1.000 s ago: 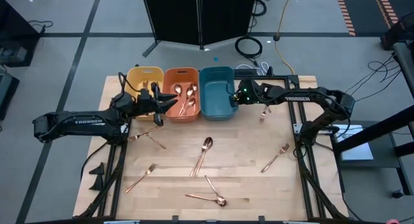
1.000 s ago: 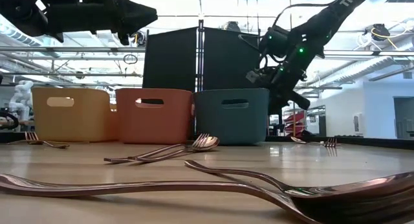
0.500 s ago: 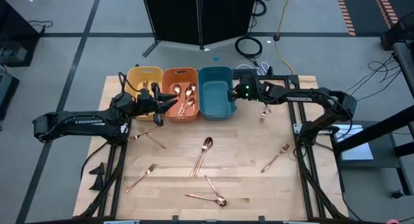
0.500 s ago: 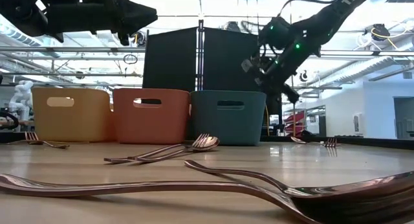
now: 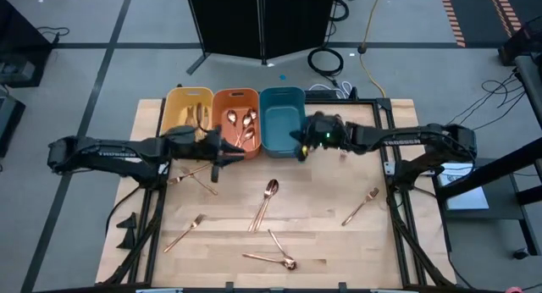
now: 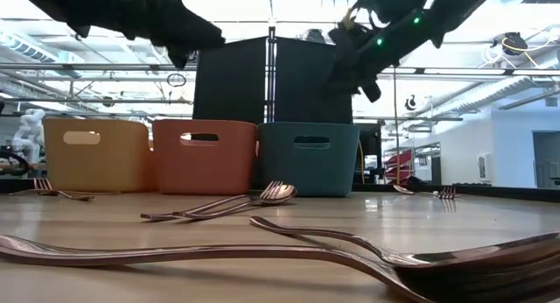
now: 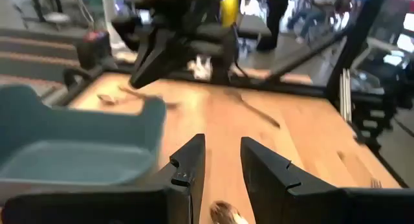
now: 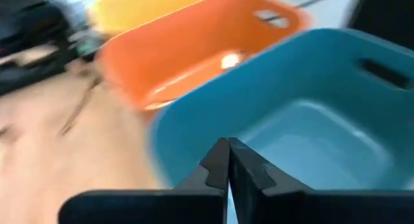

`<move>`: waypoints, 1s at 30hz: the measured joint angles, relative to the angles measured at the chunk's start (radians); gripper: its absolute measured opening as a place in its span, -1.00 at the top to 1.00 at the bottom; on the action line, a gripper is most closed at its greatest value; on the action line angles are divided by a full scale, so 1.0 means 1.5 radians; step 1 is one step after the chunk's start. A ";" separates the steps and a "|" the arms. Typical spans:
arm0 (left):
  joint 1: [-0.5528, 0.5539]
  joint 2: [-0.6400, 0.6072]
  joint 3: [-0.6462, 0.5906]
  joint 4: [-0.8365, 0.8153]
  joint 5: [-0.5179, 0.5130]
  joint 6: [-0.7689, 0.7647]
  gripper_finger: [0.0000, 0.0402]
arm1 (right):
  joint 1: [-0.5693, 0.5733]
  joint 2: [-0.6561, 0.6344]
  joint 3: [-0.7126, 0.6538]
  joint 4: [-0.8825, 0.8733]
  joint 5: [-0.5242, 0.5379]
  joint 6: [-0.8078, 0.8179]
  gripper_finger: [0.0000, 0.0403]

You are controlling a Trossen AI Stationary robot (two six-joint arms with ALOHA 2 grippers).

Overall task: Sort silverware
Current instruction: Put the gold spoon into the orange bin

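A wooden tabletop [image 5: 322, 234] stood on a grey floor, with three bins in a row along its far edge. The silverware [image 5: 264, 205] lay scattered over the wood: a spoon and a fork together near the middle, crossed pieces [image 5: 273, 251] toward the near edge, a fork [image 5: 185, 232] at near left, another fork [image 5: 361, 206] at right, and a pair [image 5: 193, 178] at left. Several spoons [image 5: 244, 127] sat inside the orange bin [image 5: 236, 96], and something lay in the yellow bin [image 5: 188, 96]. The teal bin [image 5: 282, 95] looked empty. The left claw [image 5: 225, 154] hung just in front of the orange bin, its fingers [image 7: 189, 163] parted a little and holding nothing. The right claw [image 5: 300, 146] hovered at the teal bin's front right corner, fingers [image 8: 240, 167] pressed together, empty.
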 joint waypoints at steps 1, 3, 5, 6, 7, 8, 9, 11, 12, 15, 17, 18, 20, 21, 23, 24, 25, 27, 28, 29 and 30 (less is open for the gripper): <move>-0.009 0.014 0.001 0.001 -0.001 0.003 0.53 | 0.017 0.000 0.000 -0.002 -0.012 -0.009 1.00; -0.033 0.044 0.002 0.001 -0.001 0.015 0.53 | 0.051 0.000 0.000 -0.009 -0.027 -0.026 1.00; -0.060 0.076 0.002 0.000 -0.001 0.029 0.53 | 0.083 0.000 0.000 -0.014 -0.028 -0.046 1.00; -0.074 0.094 0.005 -0.002 -0.001 0.033 0.53 | 0.098 0.000 0.000 -0.015 -0.028 -0.058 1.00; -0.087 0.113 0.011 -0.002 -0.001 0.034 0.53 | 0.112 0.000 0.000 -0.014 -0.028 -0.070 1.00; -0.098 0.135 0.021 -0.002 -0.001 0.034 0.53 | 0.124 0.000 0.000 -0.015 -0.027 -0.081 1.00; -0.110 0.159 0.036 -0.001 -0.001 0.034 0.53 | 0.136 0.000 0.000 -0.015 -0.023 -0.088 1.00; -0.131 0.211 0.069 0.001 0.007 0.041 0.53 | 0.153 0.000 0.000 -0.016 -0.019 -0.096 1.00; -0.142 0.239 0.088 0.000 0.015 0.050 0.53 | 0.161 0.000 0.000 -0.016 -0.019 -0.097 1.00; -0.173 0.325 0.151 -0.002 0.058 0.073 0.53 | 0.182 0.000 0.000 -0.024 -0.019 -0.097 1.00; -0.194 0.378 0.200 -0.008 0.077 0.081 0.53 | 0.195 0.000 0.000 -0.038 -0.018 -0.084 1.00; -0.205 0.402 0.225 -0.014 0.081 0.082 0.53 | 0.202 0.000 0.000 -0.046 -0.017 -0.076 1.00; -0.229 0.447 0.277 -0.036 0.086 0.086 0.53 | 0.218 0.000 0.000 -0.067 -0.010 -0.062 1.00; -0.242 0.467 0.303 -0.047 0.086 0.087 0.53 | 0.228 0.000 0.000 -0.075 0.004 -0.057 1.00; -0.269 0.504 0.349 -0.064 0.086 0.091 0.53 | 0.247 -0.003 0.000 -0.102 0.035 -0.053 1.00; -0.282 0.521 0.368 -0.071 0.086 0.100 0.53 | 0.255 -0.011 0.000 -0.122 0.051 -0.052 1.00; -0.294 0.539 0.384 -0.076 0.086 0.108 0.53 | 0.264 -0.018 -0.001 -0.134 0.069 -0.049 1.00; -0.316 0.575 0.406 -0.076 0.086 0.123 0.53 | 0.278 -0.038 -0.001 -0.142 0.104 -0.037 1.00; -0.324 0.592 0.414 -0.076 0.086 0.131 0.53 | 0.287 -0.050 -0.001 -0.151 0.123 -0.026 1.00; -0.331 0.609 0.422 -0.076 0.085 0.137 0.53 | 0.295 -0.060 -0.001 -0.152 0.139 -0.016 1.00; -0.335 0.626 0.430 -0.076 0.085 0.140 0.53 | 0.305 -0.069 -0.001 -0.151 0.155 -0.008 1.00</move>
